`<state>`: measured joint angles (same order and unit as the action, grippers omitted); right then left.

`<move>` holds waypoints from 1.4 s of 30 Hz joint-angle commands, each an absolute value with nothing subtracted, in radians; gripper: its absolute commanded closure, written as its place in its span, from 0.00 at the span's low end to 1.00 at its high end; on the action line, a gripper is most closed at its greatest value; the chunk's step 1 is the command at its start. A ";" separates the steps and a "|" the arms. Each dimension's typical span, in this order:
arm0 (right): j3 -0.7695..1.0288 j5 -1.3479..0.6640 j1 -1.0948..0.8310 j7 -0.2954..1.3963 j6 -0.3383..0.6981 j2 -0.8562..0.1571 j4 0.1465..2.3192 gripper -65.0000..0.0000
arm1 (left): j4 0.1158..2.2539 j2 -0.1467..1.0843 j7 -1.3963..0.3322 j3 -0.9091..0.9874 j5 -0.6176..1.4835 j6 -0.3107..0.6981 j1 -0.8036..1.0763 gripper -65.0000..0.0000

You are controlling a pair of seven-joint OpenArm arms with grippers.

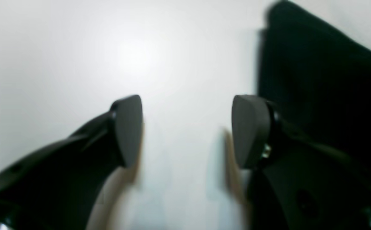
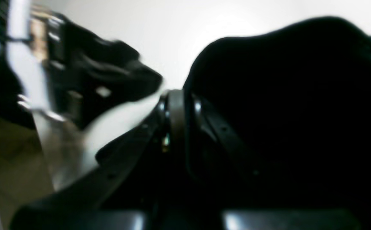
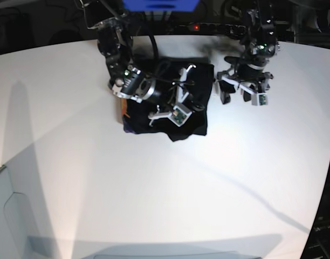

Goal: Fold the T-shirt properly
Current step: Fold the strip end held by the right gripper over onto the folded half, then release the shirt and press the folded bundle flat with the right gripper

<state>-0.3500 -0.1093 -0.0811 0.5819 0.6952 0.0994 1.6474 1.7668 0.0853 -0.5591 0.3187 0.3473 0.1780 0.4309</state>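
The black T-shirt (image 3: 194,116) lies bunched in a compact, roughly square heap on the white table, with a bit of orange print showing at its left edge. My right gripper (image 3: 189,93) rests over the heap. In the right wrist view its jaws (image 2: 175,118) are shut, with black cloth (image 2: 284,95) mounded just behind them; whether any cloth is pinched is hidden. My left gripper (image 3: 236,94) hangs just right of the shirt. Its fingers (image 1: 127,131) stand wide apart around bare table, and the shirt's edge (image 1: 316,80) is beside the right finger.
The white table (image 3: 154,189) spreads wide in front and to both sides. Dark equipment and cables line the far edge (image 3: 170,24). A blurred black arm part (image 2: 92,73) shows at the upper left of the right wrist view.
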 commanded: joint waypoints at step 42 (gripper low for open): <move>-0.294 -0.130 -0.285 0.553 0.698 0.028 1.860 0.46 | 1.882 0.087 -0.535 0.604 0.355 0.189 0.466 0.35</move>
<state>-0.2886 -0.1047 -0.2909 0.5854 0.6952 0.0189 1.8412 1.8591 0.0803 -0.5575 0.6003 0.3492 0.1867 0.4652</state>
